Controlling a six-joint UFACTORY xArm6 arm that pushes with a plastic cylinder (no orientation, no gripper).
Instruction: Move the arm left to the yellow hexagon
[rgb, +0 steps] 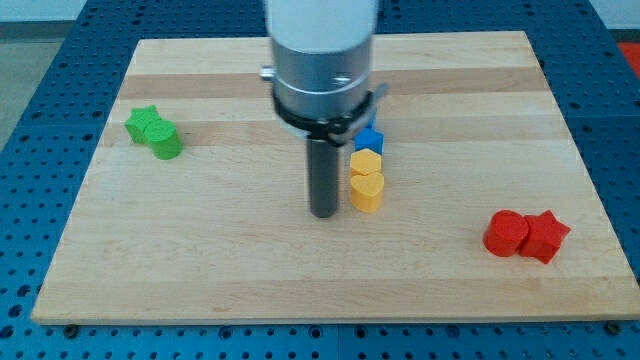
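The yellow hexagon (366, 162) lies near the board's middle, just below a blue block (371, 139) and just above a yellow heart (366, 190); the three form a short column. My tip (322, 213) rests on the board just left of the yellow heart and slightly below-left of the yellow hexagon, a small gap away. The arm's grey body hides part of the blue block and the board behind it.
A green star (144, 122) and a green cylinder (165, 141) touch each other at the view's left. A red cylinder (506, 233) and a red star (544, 236) sit together at the lower right. The wooden board (250, 250) lies on a blue perforated table.
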